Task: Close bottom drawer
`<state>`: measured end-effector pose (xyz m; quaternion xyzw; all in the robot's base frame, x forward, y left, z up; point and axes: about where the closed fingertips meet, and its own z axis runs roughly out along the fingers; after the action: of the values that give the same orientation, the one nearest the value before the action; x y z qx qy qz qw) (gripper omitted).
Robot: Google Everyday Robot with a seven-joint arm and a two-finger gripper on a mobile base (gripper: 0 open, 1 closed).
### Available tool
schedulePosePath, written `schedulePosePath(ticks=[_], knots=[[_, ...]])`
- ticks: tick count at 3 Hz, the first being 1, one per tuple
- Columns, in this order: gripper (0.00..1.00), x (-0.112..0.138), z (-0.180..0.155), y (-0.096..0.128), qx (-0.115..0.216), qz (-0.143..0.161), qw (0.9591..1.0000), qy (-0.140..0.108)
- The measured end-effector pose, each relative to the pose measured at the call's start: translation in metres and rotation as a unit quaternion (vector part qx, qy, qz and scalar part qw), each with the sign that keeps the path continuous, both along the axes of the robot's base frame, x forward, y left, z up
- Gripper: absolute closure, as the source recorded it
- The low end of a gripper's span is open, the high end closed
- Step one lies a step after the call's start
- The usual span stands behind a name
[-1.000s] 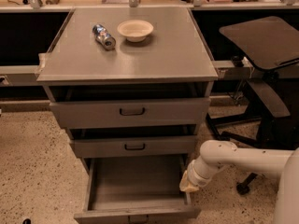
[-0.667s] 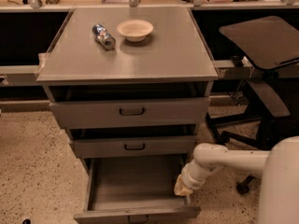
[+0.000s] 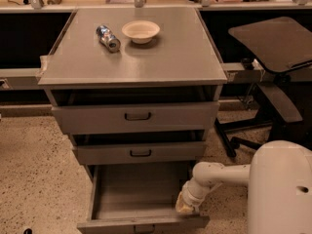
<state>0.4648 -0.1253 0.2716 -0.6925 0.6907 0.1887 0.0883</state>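
The bottom drawer (image 3: 139, 191) of the grey cabinet is pulled far out, showing its plain grey empty inside. Its narrow front (image 3: 141, 224) with a small dark handle lies at the lower edge of the camera view. My gripper (image 3: 185, 206) hangs from the white arm at the drawer's right front corner, just inside and behind the front panel, touching or nearly touching it. The drawer's front does not hide the lower ends of the gripper.
Two upper drawers, the top one (image 3: 136, 116) and the middle one (image 3: 140, 152), stand slightly ajar. A can (image 3: 108, 38) and a bowl (image 3: 140, 31) rest on the cabinet top (image 3: 185, 57). An office chair (image 3: 275, 72) stands to the right. Speckled floor (image 3: 34, 169) lies to the left.
My arm has moved left and lower, bringing the gripper down to the drawer's right front corner. The drawer itself has not visibly moved.
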Motion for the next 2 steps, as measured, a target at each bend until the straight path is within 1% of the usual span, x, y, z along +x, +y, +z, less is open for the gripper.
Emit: schedulePosePath(ticks=[1, 2], knots=[[1.00, -0.0047, -0.0102, 0.0090, -0.001, 0.022, 0.9997, -0.011], [1.00, -0.0143, -0.0166, 0.0167, -0.005, 0.033, 0.9993, -0.018]])
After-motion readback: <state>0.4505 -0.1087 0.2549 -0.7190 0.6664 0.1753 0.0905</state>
